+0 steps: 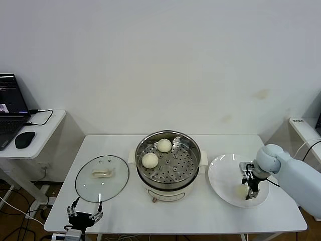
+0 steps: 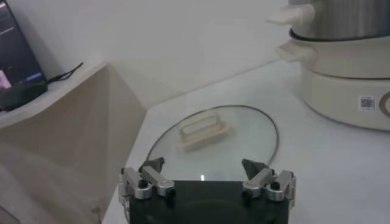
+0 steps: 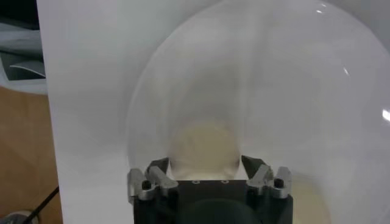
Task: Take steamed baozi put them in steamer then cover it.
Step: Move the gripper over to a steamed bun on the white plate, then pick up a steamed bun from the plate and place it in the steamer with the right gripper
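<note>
1. Head view: the right gripper [image 1: 249, 190] is down over the plate [image 1: 223, 173] on the table's [image 1: 200, 213] right side, closing on a bun [image 1: 242, 190] that sits on the plate. The steamer [image 1: 168, 163] lies to the left of that gripper, at the table's middle, with two buns already on its tray, one [image 1: 150, 160] nearer the front left and one [image 1: 164, 145] behind it. One other bun shows on the plate. My judgement: the coming move is a lift and a carry leftward over the pot's rim, and the right arm is plainly the nearer one for it.

2. Left wrist view: the left gripper [image 2: 204, 173] hangs spread wide and empty at the table's front left edge. The lid [image 2: 213, 141] lies flat just beyond it, its handle's [image 2: 204, 128] long axis running crosswise to the fingers. The steamer base stands well past the lid.

3. Right wrist view: the fingers [image 3: 158, 167] are closing on both flanks of the bun [image 3: 204, 146]. Another bun shows on the plate nearby; only the steamer's raised rim would stand in the carry's way.
</note>
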Controlling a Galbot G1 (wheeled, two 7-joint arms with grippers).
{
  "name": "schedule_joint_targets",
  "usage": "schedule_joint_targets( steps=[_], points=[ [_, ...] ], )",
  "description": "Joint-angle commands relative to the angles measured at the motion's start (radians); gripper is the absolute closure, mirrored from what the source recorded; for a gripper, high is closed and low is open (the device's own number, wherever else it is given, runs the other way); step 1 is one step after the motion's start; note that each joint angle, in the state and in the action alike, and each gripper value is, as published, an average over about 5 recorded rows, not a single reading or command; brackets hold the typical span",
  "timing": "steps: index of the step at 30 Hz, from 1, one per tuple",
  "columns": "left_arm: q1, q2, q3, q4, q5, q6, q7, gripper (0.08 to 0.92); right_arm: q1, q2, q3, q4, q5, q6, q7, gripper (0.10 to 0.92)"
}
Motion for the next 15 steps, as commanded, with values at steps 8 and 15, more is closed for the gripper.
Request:
schedule_joint_targets(
  steps=[8,15],
  points=[
    [-0.01,-0.001,0.001,-0.003,-0.002,-0.002,-0.002,0.177,0.194,-0.056,-0.057,0.051,0.118,-0.022,-0.02,0.465],
    [-0.022,0.003,-0.007,-0.001,0.008,-0.014,-0.018,0.177,0.549,-0.018,-0.228,0.059,0.289,-0.013,-0.09,0.462]
  ],
)
